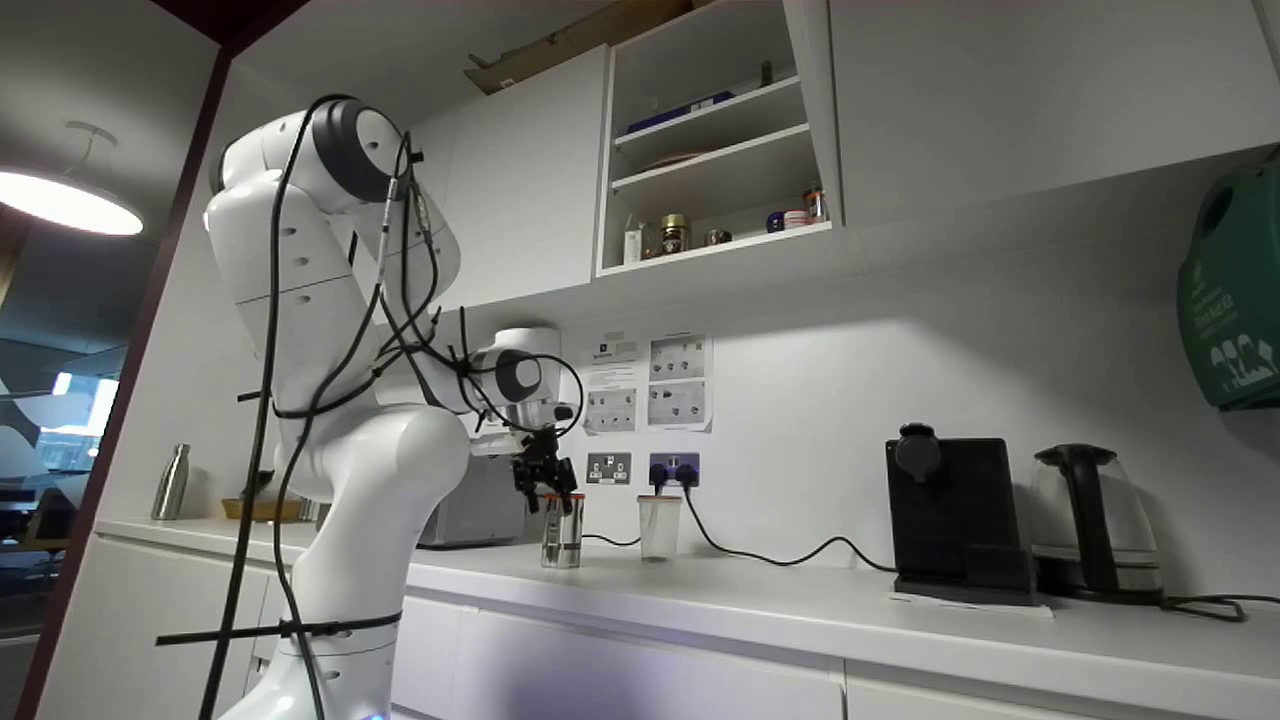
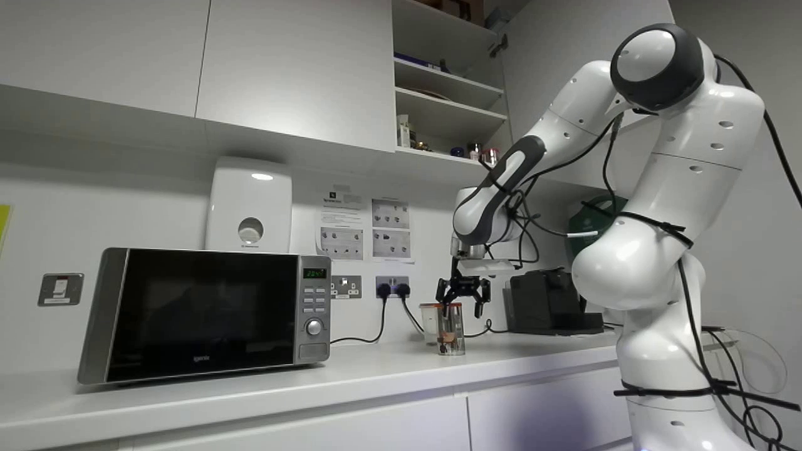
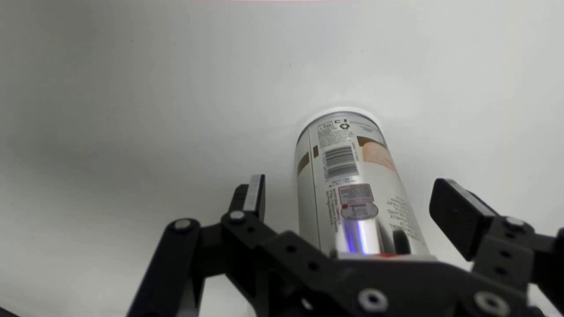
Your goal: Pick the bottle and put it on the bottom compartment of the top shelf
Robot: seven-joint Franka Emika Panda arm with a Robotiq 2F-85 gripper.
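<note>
Gripper [image 2: 462, 311], jaws spread wide, silvery bottle [image 3: 352, 189] standing between them, touching neither

Round lamp [image 1: 68, 203] glows at upper left in an exterior view, pale wall [image 1: 800, 390] at center right, white counter [image 1: 780, 590] across lower frame

1. Bottle [image 3: 348, 193]: shiny silver, orange-red top, brown and peach patches, dark-striped barcode.
2. Gripper [image 2: 462, 309], by the bottle's top: black.
3. Container [image 1: 660, 530], near the bottle: translucent, whitish, orange at the rim.
4. Counter [image 1: 760, 600], beneath the bottle: plain white.
5. Bottom compartment [image 1: 740, 190], above the bottle: white.
6. Microwave [image 2: 207, 313], near the bottle: silver-grey around a black front, green display digits.
7. Coffee machine [image 1: 950, 520], well apart from the bottle: black.
</note>
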